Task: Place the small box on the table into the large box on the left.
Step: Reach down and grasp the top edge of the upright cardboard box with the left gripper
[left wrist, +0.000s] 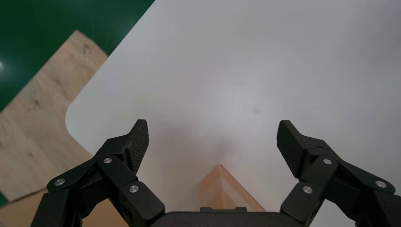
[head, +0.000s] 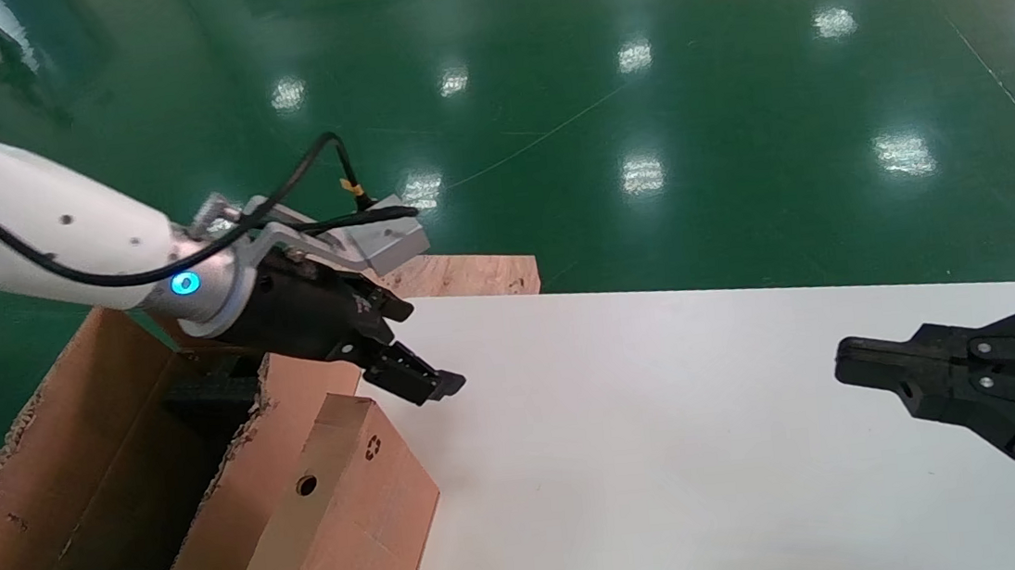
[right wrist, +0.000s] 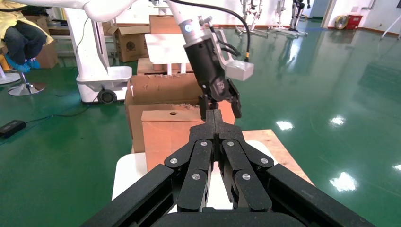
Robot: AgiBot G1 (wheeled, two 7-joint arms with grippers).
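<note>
Beside the small box (head: 343,515), the left gripper (left wrist: 213,142) hangs with jaws spread wide, holding nothing; right gripper's (right wrist: 215,118) jaws closed.

Small box (head: 343,515): plain brown cardboard, black recycling mark and dark round hole on adjoining faces. Large box (head: 70,476): same brown corrugated, black foam (head: 210,388) inside. Table (head: 673,455): plain white, no pattern. Plywood board (head: 469,275): pale tan, speckled grain. Floor (head: 636,77): glossy dark green with white light reflections. Left gripper (head: 419,379) black, on a white arm with silver wrist, blue glowing ring (head: 185,282), black cable. Right gripper (head: 860,363) black, silver screw heads.
</note>
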